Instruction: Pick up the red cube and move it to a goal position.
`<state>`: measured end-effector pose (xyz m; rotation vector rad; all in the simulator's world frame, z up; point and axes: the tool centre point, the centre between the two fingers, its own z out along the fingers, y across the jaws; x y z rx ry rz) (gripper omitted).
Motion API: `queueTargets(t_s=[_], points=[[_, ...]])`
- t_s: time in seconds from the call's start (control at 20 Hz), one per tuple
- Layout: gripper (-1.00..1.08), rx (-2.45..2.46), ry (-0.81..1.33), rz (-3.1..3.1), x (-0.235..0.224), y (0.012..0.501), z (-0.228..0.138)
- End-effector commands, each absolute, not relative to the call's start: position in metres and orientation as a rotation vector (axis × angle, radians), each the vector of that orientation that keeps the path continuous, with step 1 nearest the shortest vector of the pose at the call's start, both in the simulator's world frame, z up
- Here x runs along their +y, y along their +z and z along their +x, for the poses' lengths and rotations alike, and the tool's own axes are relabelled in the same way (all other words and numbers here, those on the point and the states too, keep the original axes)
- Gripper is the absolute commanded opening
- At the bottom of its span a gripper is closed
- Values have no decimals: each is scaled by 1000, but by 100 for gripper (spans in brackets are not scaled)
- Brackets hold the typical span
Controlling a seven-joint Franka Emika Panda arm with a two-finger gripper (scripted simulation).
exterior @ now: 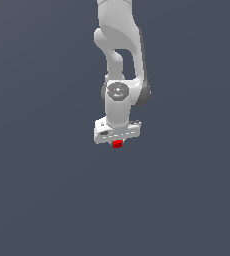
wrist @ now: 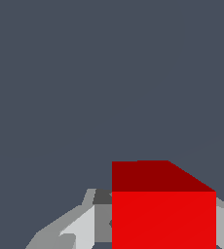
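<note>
The red cube [exterior: 117, 144] shows as a small bright block directly under the white hand of the arm in the exterior view. My gripper [exterior: 117, 145] is shut on it, and the hand hides most of the fingers there. In the wrist view the red cube [wrist: 163, 214] fills the space between the grey fingers [wrist: 80, 226], touching a pad on each side. From these frames I cannot tell how high the cube is above the floor. The goal position is out of view; no marker shows.
A plain dark grey-blue surface [exterior: 47, 200] surrounds the arm on all sides. The white arm [exterior: 119, 60] rises behind the gripper towards the upper edge of the exterior view.
</note>
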<state>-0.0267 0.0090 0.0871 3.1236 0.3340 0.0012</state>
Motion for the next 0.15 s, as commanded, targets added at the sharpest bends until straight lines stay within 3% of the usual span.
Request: queueTargets(t_s=[0.0,0.1], points=[[-100,331,0,3124,14,92,-25],[-100,331,0,3124,15,93,-24]])
